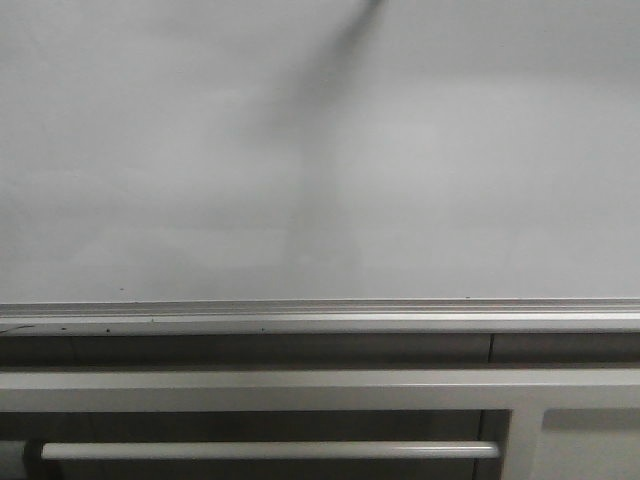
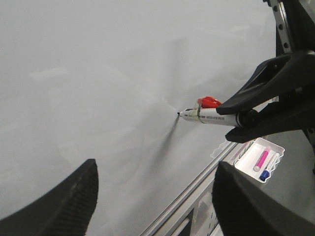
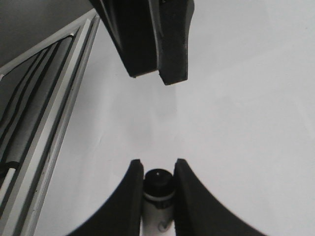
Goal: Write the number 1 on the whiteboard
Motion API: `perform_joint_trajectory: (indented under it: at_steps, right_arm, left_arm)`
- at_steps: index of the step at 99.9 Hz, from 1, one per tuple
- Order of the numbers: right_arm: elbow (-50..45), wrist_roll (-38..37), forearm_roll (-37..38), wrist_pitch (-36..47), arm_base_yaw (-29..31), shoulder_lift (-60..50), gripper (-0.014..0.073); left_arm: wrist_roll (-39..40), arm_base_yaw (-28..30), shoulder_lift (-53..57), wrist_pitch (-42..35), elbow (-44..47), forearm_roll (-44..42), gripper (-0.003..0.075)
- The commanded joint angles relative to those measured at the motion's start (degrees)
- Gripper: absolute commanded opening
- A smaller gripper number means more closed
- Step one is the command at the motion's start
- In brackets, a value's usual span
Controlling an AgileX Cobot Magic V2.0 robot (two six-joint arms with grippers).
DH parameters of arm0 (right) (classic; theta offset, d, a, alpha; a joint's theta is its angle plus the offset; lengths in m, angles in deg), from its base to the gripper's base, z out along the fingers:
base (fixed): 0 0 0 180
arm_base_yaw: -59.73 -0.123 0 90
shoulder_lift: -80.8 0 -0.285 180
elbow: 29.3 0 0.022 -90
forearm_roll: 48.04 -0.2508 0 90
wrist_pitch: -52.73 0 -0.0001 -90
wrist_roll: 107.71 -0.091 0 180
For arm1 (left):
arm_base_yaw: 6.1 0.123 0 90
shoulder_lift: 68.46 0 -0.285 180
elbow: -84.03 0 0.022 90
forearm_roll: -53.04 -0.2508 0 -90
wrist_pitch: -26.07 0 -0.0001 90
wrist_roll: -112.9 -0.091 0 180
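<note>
Evidently, a marker (image 2: 209, 116) is clamped in the right gripper (image 2: 246, 120), its tip touching the whiteboard (image 2: 98, 88); no number 1 is seen yet. Steady pressure should be held through one straight downward stroke. The left gripper (image 2: 155, 196) is spread open.

Below silver rail (image 1: 320, 318) — grey frame panels (image 1: 580, 440), white horizontal bar (image 1: 270, 450); soft, diffuse light
</note>
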Motion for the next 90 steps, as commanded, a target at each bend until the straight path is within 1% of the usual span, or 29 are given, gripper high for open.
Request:
perform_joint_trajectory:
  at_steps: [1,38,77,90]
  right_arm:
    - [1.7,0.3,0.1,3.4,0.6,0.2,-0.0053]
    - [1.3,0.3,-3.3,3.2,0.6,1.5,-0.0053]
    - [-3.7,0.3,-5.8,4.0,0.6,1.5,-0.0053]
    - [-3.8,0.3,-5.9,3.8,0.6,1.5,-0.0053]
  left_arm:
    - [0.2,0.2,-0.2,-0.3,-1.9,3.9,0.0458]
    - [0.2,0.2,-0.2,-0.3,-1.9,3.9,0.0458]
    - [0.2,0.2,-0.2,-0.2,-1.9,3.9,0.0458]
    - [0.2,0.2,-0.2,-0.2,-1.9,3.9,0.0458]
